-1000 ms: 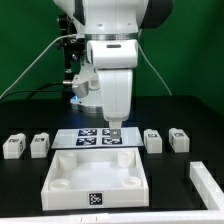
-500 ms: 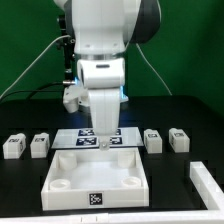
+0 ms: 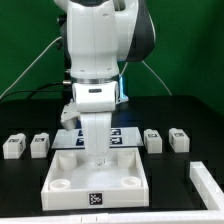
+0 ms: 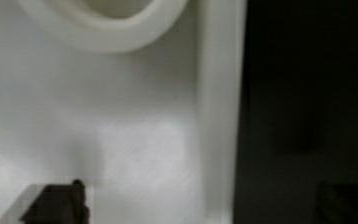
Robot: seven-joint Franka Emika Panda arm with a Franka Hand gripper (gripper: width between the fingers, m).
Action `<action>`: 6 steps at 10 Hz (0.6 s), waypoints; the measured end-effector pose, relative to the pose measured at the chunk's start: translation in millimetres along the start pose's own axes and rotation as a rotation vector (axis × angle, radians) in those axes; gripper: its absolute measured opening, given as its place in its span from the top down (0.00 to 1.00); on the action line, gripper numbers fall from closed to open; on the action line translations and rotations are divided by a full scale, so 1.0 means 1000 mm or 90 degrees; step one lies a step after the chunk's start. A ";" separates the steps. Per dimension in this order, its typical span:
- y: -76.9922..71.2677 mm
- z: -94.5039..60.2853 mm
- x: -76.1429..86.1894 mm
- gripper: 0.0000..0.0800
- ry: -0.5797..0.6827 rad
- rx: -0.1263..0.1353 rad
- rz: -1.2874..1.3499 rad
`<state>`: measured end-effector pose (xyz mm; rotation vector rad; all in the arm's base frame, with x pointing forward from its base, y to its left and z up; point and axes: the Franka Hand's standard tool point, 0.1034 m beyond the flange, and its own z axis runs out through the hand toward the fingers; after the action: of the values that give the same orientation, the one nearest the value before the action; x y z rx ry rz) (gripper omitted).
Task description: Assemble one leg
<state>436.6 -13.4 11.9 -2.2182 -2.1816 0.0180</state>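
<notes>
Four legs, small white blocks with marker tags, lie on the black table: two at the exterior view's left [image 3: 14, 147] [image 3: 40, 144] and two at its right [image 3: 153, 140] [image 3: 179, 139]. The large white square panel [image 3: 120, 172] with round corner sockets lies in front. My gripper [image 3: 97, 160] hangs low over the panel's far edge, open and empty. In the wrist view the gripper [image 4: 194, 205] has its fingers [image 4: 55, 203] wide apart, astride the panel's [image 4: 105, 120] edge, with one socket [image 4: 105, 20] ahead. No leg shows in the wrist view.
The marker board [image 3: 125, 133] lies behind the panel, partly hidden by the arm. A white part [image 3: 209, 181] sits at the exterior view's right edge. Cables hang behind the arm at the back left.
The arm has moved toward the exterior view's left and forward, from above the marker board down to the panel's far edge. The legs have not moved.
</notes>
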 end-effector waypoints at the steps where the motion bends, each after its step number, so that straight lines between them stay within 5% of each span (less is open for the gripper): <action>1: 0.000 0.000 0.000 0.35 0.000 0.000 0.000; 2: 0.000 0.000 0.000 0.53 0.000 0.000 0.001; 3: 0.000 0.000 0.000 0.53 0.000 0.001 0.001; 5: -0.001 0.000 0.000 0.90 0.000 0.001 0.001; 6: 0.000 0.000 0.000 0.90 0.000 0.000 0.001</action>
<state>436.4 -13.9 11.7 -2.2196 -2.1800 0.0181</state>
